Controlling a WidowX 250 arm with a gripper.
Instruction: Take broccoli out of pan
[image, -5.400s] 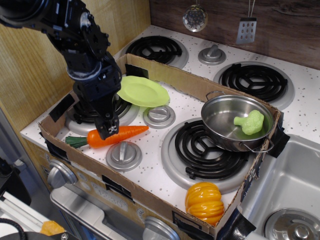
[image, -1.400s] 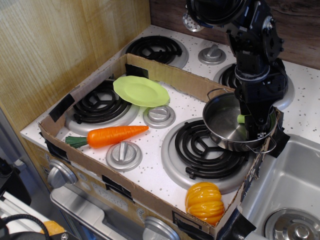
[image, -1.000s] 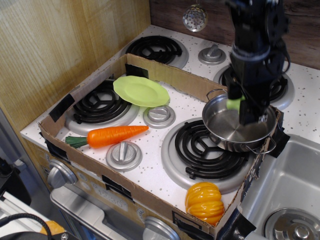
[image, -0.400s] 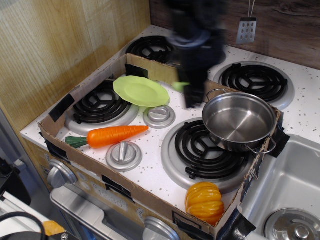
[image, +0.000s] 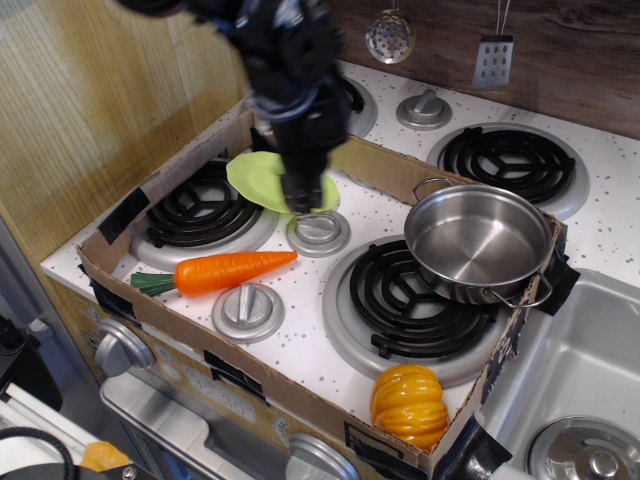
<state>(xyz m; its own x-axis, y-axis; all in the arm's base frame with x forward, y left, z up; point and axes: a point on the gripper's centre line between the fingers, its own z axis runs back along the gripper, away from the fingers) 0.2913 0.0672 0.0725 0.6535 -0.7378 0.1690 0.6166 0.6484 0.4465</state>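
Observation:
The pan (image: 478, 240), a shiny steel pot with wire loop handles, stands empty on the front right burner. My gripper (image: 300, 200) is motion-blurred, points down and hangs just above the right part of the lime-green plate (image: 255, 175), well left of the pan. It is partly open. The broccoli is not in the pan or lying anywhere on the stove. It seems to be held between the fingers, but there it is blurred and blends with the green plate behind it.
An orange carrot (image: 235, 270) lies at the front left and an orange pumpkin (image: 408, 405) at the front right. A low cardboard wall (image: 250, 385) rings the stove top. A sink (image: 580, 380) is at the right. Utensils hang on the back wall.
The gripper closed on the broccoli in the pan, lifted it out and swung left; it is now over the green plate. The pan is left empty.

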